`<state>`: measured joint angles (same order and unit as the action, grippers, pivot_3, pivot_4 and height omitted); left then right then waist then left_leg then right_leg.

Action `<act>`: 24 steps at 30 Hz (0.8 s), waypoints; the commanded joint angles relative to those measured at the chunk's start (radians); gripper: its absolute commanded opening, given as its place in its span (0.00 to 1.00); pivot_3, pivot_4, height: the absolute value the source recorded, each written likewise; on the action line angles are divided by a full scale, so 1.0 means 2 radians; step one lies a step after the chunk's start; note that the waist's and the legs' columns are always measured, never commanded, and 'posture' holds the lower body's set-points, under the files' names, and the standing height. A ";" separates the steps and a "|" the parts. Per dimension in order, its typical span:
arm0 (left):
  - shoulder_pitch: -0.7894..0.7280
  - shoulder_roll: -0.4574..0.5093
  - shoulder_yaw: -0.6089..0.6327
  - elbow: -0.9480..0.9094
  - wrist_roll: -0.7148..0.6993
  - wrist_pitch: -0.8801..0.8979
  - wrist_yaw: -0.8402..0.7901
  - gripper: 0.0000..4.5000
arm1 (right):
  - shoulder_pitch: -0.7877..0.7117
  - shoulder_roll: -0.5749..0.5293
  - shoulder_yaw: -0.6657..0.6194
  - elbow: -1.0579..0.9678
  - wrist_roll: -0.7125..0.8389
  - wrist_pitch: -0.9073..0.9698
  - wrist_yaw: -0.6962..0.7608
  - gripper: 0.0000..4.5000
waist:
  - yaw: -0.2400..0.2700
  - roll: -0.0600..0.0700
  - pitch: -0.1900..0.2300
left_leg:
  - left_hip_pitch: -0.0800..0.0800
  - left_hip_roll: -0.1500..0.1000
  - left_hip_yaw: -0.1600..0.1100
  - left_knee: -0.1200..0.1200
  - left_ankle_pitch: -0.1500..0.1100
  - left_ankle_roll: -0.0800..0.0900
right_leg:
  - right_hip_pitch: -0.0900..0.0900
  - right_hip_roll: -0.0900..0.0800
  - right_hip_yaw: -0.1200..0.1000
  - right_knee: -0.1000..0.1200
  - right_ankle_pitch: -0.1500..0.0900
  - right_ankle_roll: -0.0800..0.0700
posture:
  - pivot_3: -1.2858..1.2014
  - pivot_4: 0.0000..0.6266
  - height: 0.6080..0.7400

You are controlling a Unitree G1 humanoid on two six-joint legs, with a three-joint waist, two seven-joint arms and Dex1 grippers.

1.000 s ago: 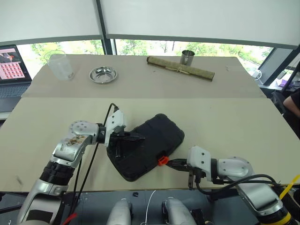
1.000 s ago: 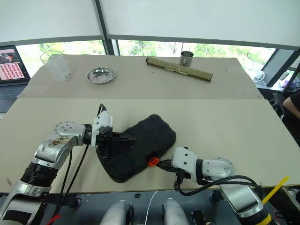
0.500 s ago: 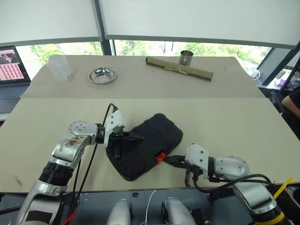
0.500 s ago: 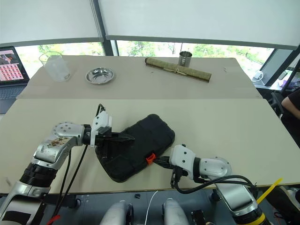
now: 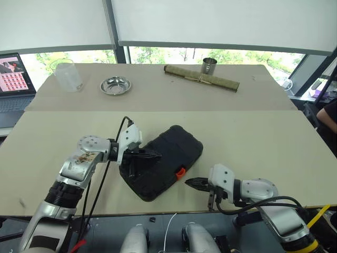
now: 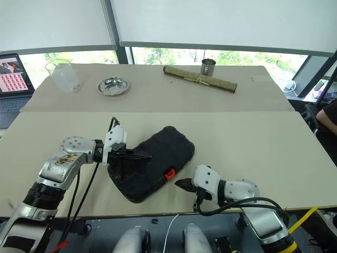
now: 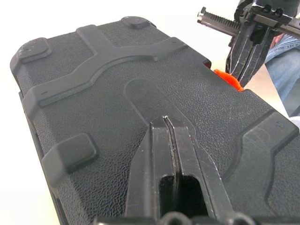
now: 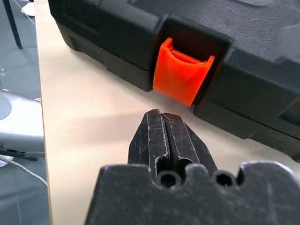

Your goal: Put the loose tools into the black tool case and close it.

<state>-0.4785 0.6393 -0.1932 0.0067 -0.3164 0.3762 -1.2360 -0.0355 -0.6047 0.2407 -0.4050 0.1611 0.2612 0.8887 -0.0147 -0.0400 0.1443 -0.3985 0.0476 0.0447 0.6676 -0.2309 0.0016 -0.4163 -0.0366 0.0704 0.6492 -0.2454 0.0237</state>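
So the right hand [image 5: 190,182], pinched shut and empty, just backed off the latch [image 5: 180,171]; left hand [image 5: 154,156] closed, pressing the case [image 5: 174,153] lid.

The flat moulded-plastic tool case [image 5: 164,167] is black, with a fine grainy texture on its shell. Its small latch [image 8: 182,70] is bright orange. The two-finger grippers, left gripper [image 7: 167,123] and right gripper [image 8: 162,118], are black. The table top [image 5: 253,132] is plain beige.
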 commanded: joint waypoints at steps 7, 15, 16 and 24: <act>0.016 0.006 -0.042 0.020 0.031 0.038 0.009 0.00 | -0.037 0.033 0.021 0.023 -0.017 -0.018 -0.019 0.00 | 0.000 0.001 -0.001 | 0.000 0.000 0.000 0.000 0.000 0.000 | 0.000 0.000 0.000 0.000 0.000 0.000 | 0.52 0.24 1.00; 0.024 0.011 -0.052 0.014 0.034 0.069 0.017 0.00 | -0.052 0.057 0.034 0.038 -0.027 -0.029 -0.020 0.00 | -0.002 0.001 -0.001 | 0.005 0.000 0.000 0.000 0.000 0.000 | 0.005 0.000 0.000 -0.001 -0.001 0.001 | 0.52 0.24 1.00; 0.025 0.013 -0.054 0.015 0.036 0.072 0.018 0.00 | -0.053 0.058 0.034 0.036 -0.026 -0.028 -0.020 0.00 | -0.002 0.001 -0.001 | 0.005 0.000 0.000 0.000 0.000 0.000 | 0.006 0.000 0.000 -0.001 -0.001 0.001 | 0.52 0.24 1.00; 0.031 0.019 -0.056 0.013 0.034 0.079 0.020 0.00 | -0.050 0.036 0.020 0.022 -0.026 -0.018 -0.010 0.00 | -0.003 0.001 -0.001 | 0.006 0.000 0.000 -0.001 0.000 0.000 | 0.006 0.000 0.000 -0.001 -0.001 0.001 | 0.52 0.24 1.00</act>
<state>-0.4739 0.6559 -0.2166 -0.0226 -0.3117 0.4637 -1.1924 -0.1054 -0.5275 0.3207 -0.3071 0.0942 0.2471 0.8717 -0.0214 -0.0376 0.1421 -0.3861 0.0484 0.0448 0.6662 -0.2311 0.0015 -0.4041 -0.0364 0.0703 0.6480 -0.2480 0.0254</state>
